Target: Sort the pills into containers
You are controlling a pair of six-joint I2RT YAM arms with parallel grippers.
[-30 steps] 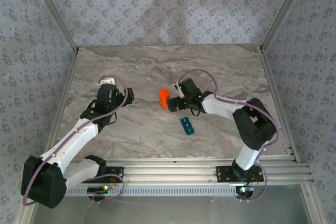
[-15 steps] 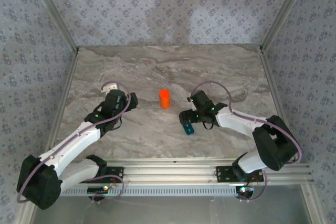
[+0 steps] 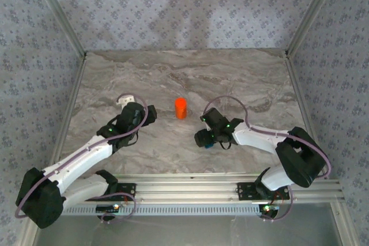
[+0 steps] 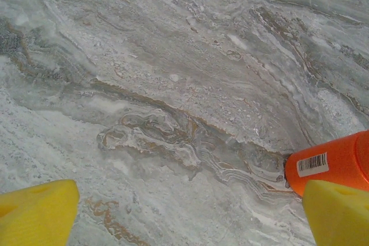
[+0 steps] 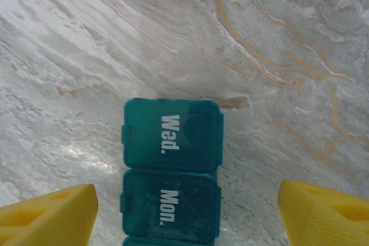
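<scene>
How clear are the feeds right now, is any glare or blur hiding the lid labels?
Right wrist view: sharp, evenly lit, no glare; the containers read "Wed." and "Mon." clearly, and the yellow fingers look slightly soft at the frame edge. Left wrist view: marble tabletop crisp, barcode label on the orange bottle distinct. Top external view: coarser, diffuse light, no harsh shadows.

The bottle (image 3: 181, 108) stands near the middle of the table (image 3: 115, 79). The containers (image 5: 171, 159) lie to its right and nearer the front edge, between the spread fingers of the right gripper (image 3: 203, 138), touching neither. The left gripper (image 3: 151, 113) sits just left of the bottle.
</scene>
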